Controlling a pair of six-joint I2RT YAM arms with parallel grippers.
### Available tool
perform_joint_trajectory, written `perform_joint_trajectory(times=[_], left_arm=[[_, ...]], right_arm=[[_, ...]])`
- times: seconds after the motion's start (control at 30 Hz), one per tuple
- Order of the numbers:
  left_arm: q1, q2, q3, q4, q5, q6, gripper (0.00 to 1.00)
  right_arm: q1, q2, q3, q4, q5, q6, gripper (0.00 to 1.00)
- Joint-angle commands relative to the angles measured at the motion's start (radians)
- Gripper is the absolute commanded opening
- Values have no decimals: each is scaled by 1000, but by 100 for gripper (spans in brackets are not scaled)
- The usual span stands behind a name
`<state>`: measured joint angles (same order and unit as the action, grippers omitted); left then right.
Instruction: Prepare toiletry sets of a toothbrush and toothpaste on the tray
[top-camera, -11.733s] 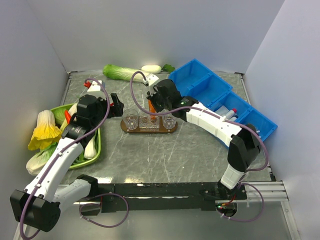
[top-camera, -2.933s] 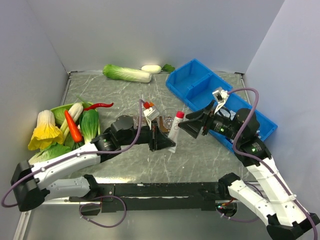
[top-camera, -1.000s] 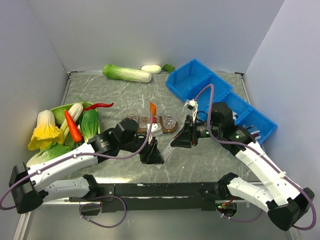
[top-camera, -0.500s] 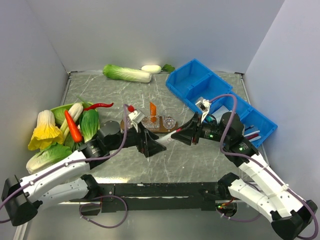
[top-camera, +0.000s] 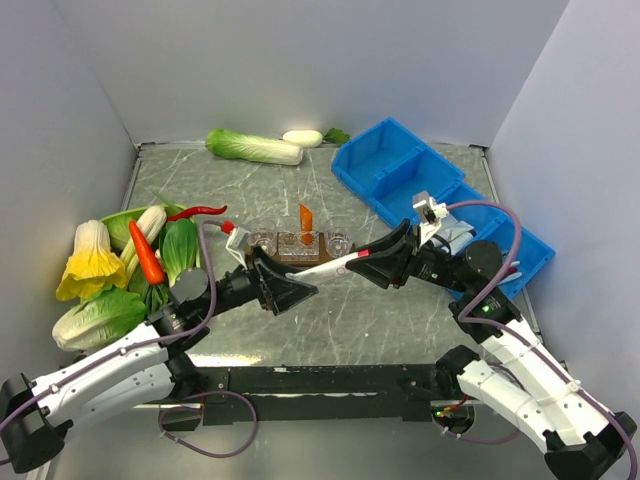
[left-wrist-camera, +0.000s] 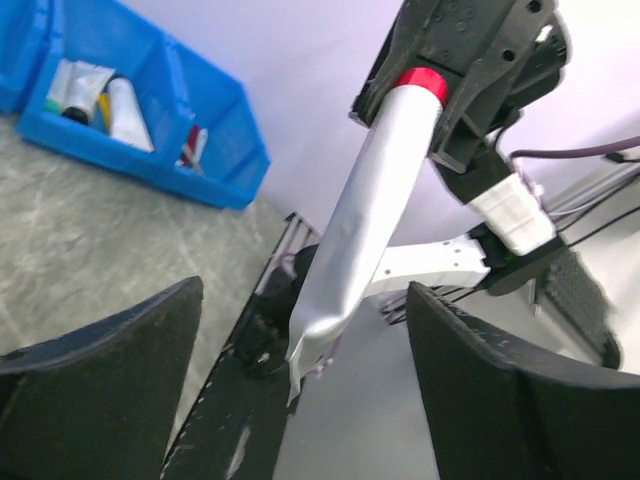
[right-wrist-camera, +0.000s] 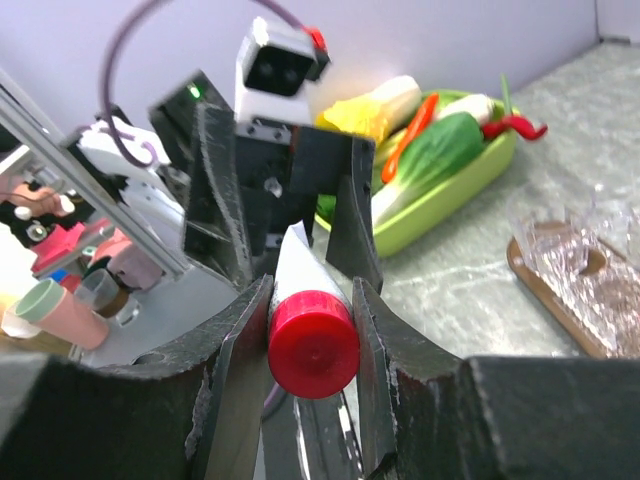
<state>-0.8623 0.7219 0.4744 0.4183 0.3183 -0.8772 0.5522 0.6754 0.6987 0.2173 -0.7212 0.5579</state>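
The tray (top-camera: 322, 261) lies mid-table with clear cups on it. The orange toothpaste (top-camera: 306, 217) stands upright in the middle cup. My right gripper (top-camera: 385, 262) is shut on the red-capped end of a white tube (top-camera: 335, 264), held in the air in front of the tray; the cap (right-wrist-camera: 312, 345) shows between my fingers. My left gripper (top-camera: 298, 288) is open and faces it. The tube's flat end (left-wrist-camera: 310, 335) hangs between the left jaws without touching them (left-wrist-camera: 300, 300). No toothbrush can be made out.
A green dish (top-camera: 125, 215) of vegetables sits at the left, with a red chili (top-camera: 197, 211) on its rim. Blue bins (top-camera: 400, 170) with white tubes (left-wrist-camera: 120, 105) stand at the right. A cabbage (top-camera: 250, 147) lies at the back.
The right gripper has drawn back to the right with the tube. The left gripper has shifted left, so the tube now spans between them, its flat end in the open left jaws.
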Motion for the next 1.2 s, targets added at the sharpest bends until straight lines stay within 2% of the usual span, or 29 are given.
perform_joint_trajectory(times=[0.0,0.17,0.33,0.5,0.67,0.83,0.87,0.97,1.03,1.17], left_arm=[[5,-39,-48,215,24,-98,80],[3,-58,-105,338,24,-140,71],[3,-42,-106,369,38,-155,60],[5,-33,-111,382,31,-164,42],[5,-27,-99,356,36,-157,37],[3,-19,-94,356,36,-152,17],[5,-19,-92,349,36,-148,9],[5,-29,-94,341,27,-129,1],[5,-41,-102,332,13,-117,1],[5,-81,-89,258,-48,-56,1]], right_arm=[[5,-33,-7,137,11,33,0],[3,-45,-11,145,3,39,0],[3,-43,-13,143,-4,40,0],[3,-37,-21,159,-12,54,0],[3,-39,-25,168,-1,59,0],[3,-34,-24,154,2,50,0],[5,-34,-24,142,12,47,0],[5,-40,-25,113,43,34,0],[5,-46,-22,93,66,22,4],[5,-54,-11,24,127,-3,27]])
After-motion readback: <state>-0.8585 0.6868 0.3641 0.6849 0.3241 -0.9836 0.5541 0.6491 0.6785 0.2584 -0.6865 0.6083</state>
